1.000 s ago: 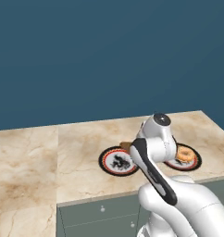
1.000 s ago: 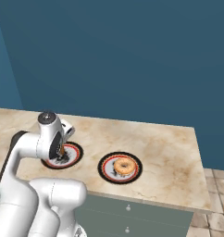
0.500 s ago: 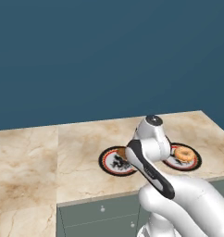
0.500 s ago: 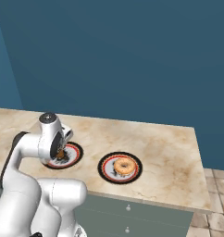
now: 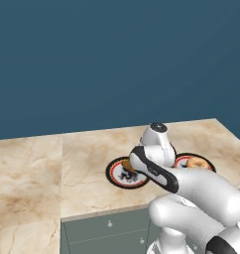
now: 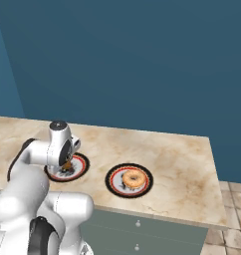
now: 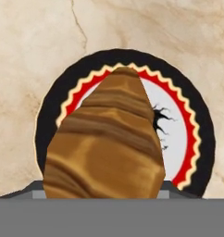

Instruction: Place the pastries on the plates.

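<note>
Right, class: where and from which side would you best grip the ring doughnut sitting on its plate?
Come straight down from above and pinch across one side of the ring doughnut, one finger in the hole, one outside. It lies flat in the middle of its plate, so a side approach would likely hit the rim. The counter around it looks free for that descent.

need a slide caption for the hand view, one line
Hand view: brown pastry at the fingers, poised over a plate with black rim and red ring on the marble counter.

Veined polished-marble counter [image 5: 87, 163], glossy plate [image 7: 197, 139], streaky glazed brown pastry [image 7: 107, 143]
</note>
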Controlling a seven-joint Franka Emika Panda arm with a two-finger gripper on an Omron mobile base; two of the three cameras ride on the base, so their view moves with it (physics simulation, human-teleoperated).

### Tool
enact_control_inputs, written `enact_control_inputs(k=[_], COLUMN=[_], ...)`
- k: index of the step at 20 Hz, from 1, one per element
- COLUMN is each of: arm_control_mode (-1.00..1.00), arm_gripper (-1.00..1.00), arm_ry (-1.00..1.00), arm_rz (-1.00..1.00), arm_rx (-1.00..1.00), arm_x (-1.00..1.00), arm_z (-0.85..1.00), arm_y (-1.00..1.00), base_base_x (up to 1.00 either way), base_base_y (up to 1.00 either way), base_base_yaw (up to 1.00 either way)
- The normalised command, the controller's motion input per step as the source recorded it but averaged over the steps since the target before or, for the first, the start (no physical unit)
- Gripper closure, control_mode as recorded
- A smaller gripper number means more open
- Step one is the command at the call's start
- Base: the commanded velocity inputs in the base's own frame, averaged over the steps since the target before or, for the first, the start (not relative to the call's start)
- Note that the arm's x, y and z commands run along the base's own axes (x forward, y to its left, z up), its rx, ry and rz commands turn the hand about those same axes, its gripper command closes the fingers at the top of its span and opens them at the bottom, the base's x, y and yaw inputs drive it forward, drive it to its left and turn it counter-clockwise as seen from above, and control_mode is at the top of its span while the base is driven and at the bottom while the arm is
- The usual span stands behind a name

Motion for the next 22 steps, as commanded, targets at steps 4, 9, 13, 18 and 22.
enact_control_inputs(k=[4, 9, 13, 18, 22], arm_control_mode=[-1.0, -1.0, -1.0, -1.0, -1.0], arm_gripper=[1.0, 1.0, 1.0, 1.0, 1.0], arm_ry=[0.0, 0.0, 0.0, 0.0, 0.0], arm_rz=[0.02, 0.01, 0.01, 0.01, 0.02], arm_rx=[-0.02, -0.02, -0.01, 0.0, 0.0], arm_x=[0.02, 0.06, 0.09, 0.12, 0.1], arm_z=[-0.3, -0.31, -0.28, -0.22, -0.2], arm_y=[0.06, 0.12, 0.07, 0.0, 0.0], base_base_x=[0.0, 0.0, 0.0, 0.0, 0.0], base_base_y=[0.0, 0.0, 0.0, 0.0, 0.0], base_base_yaw=[0.0, 0.0, 0.0, 0.0, 0.0])
